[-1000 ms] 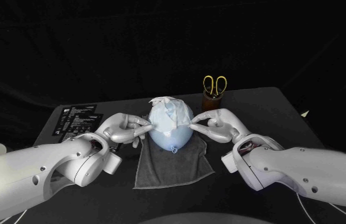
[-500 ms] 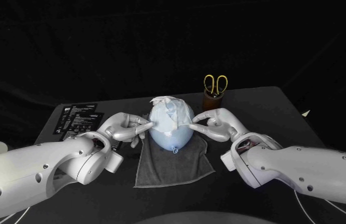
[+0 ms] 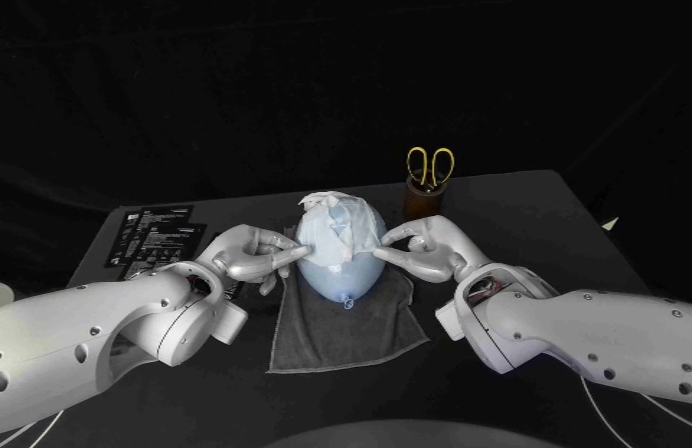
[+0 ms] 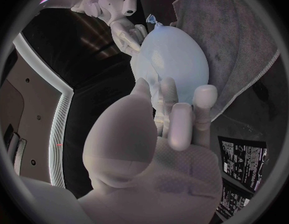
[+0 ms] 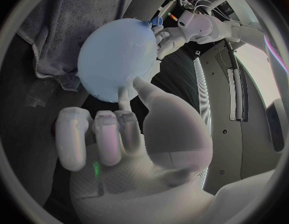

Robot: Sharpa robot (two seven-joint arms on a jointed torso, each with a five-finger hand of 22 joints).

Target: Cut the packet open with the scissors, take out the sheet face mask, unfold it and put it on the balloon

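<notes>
Pinches sheet face mask [image 3: 339, 230] edges in left robot hand [image 3: 248, 254] and right robot hand [image 3: 433, 248] to smooth it over balloon [image 3: 343, 283]

Dark backdrop, centre brightly lit; soft sheen on balloon [image 3: 335, 273]; wrist views fisheye-warped.

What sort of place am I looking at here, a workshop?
Likely a robotics lab or demo stand: two white robot arms at a black table, a pale blue balloon on a grey towel, yellow-handled scissors in a brown holder.
</notes>
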